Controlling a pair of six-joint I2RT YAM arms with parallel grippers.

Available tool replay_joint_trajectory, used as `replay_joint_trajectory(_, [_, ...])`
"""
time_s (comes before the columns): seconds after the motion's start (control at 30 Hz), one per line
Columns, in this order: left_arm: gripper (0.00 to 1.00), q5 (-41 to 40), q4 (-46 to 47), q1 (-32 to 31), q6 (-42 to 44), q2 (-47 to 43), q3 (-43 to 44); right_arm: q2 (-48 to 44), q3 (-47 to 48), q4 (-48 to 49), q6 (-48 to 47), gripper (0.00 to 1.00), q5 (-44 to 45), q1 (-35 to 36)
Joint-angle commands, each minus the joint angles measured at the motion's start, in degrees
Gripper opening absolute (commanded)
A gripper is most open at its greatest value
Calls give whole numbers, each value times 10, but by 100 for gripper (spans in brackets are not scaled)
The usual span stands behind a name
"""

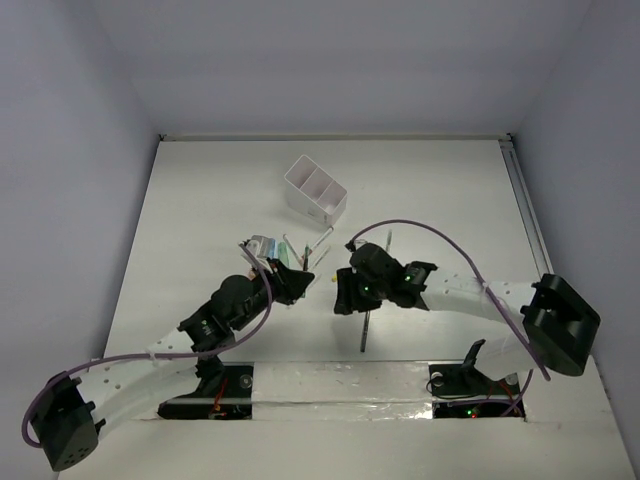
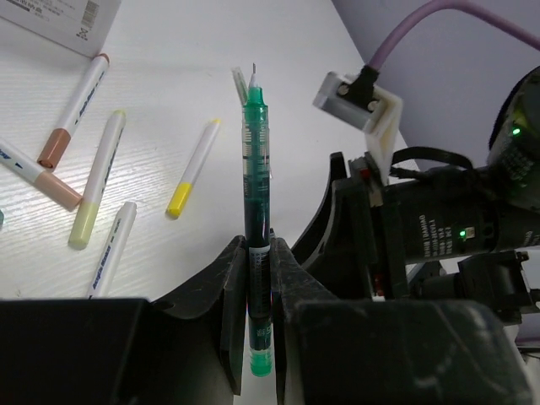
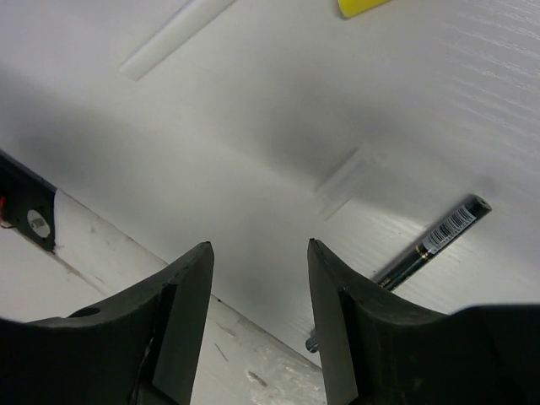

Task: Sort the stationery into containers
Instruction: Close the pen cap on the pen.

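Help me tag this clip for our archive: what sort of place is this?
Probably a robotics lab test cell: a white table boxed in by plain pale walls, two robot arms mounted at its near edge, pens and a divided box laid out.

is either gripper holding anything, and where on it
The left gripper pinches the green pen near its back end, tip pointing away. The right gripper is open and holds nothing.
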Motion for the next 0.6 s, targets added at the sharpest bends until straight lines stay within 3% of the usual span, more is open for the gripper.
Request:
replay_joint_trajectory(0.0, [0, 1, 12, 0, 15, -25, 13, 17, 33, -27, 14, 55, 48, 14])
replay_joint_trajectory(0.23, [0, 12, 29, 0, 15, -47, -11, 69, 62, -62, 31, 48, 113, 19])
replay_joint_trajectory(0.57, [0, 23, 42, 0, 34, -41, -18, 121, 90, -56, 44, 49, 130, 19])
